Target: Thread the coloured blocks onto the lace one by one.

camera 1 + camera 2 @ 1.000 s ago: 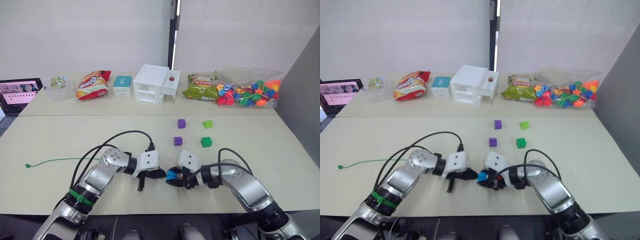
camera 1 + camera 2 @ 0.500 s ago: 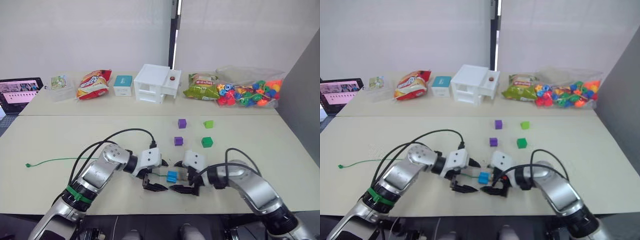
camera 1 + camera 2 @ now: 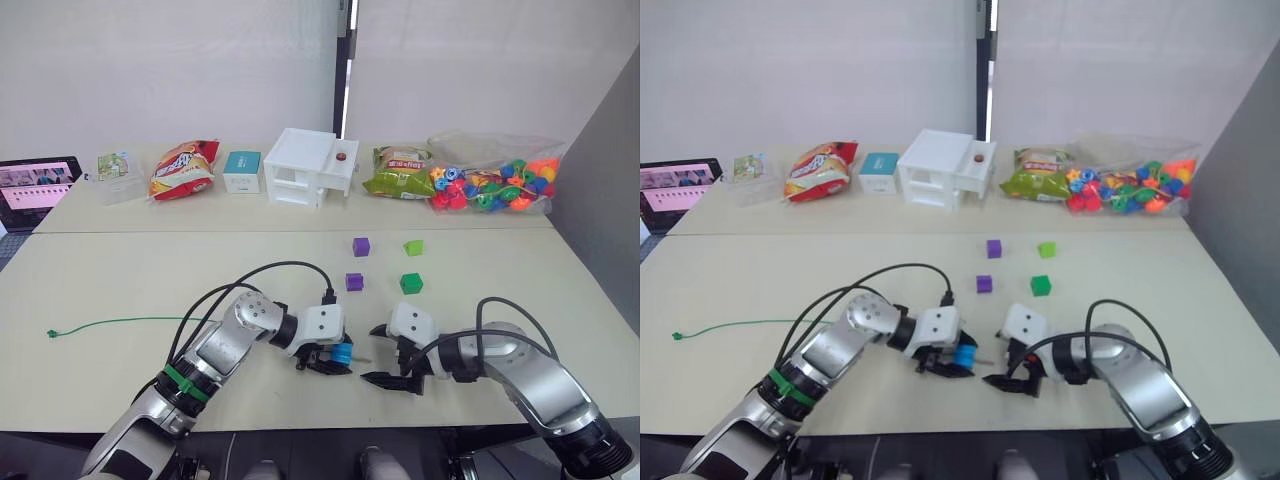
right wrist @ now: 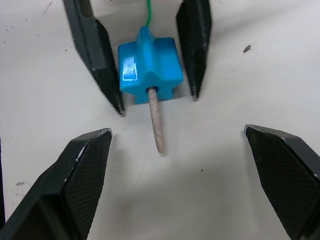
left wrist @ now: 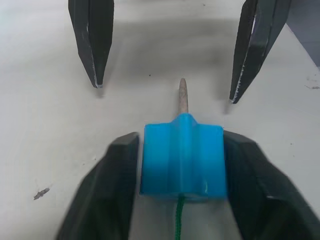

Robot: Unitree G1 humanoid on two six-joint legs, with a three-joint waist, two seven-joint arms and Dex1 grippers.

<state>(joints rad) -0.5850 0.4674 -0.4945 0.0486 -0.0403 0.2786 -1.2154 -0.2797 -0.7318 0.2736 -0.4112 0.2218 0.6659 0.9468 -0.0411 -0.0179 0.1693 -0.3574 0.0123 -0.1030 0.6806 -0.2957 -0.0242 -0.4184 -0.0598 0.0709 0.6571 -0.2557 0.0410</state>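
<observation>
Head view: my left gripper (image 3: 330,360) was clamped on the blue block (image 3: 342,354), low on the table (image 3: 120,290) near its front edge. My right gripper (image 3: 385,355) stood spread wide at three o'clock of it, holding nothing. The lace (image 3: 120,322) trailed off toward nine o'clock. Four more blocks (image 3: 385,265) lay at one o'clock, well apart, with bare table between.

Left wrist view: both fingers (image 5: 107,190) pressed the block's sides; the pale tip (image 5: 183,95) protruded through it.

Right wrist view: my fingers (image 4: 75,182) stood wide apart, the tip (image 4: 156,120) between them, untouched.
</observation>
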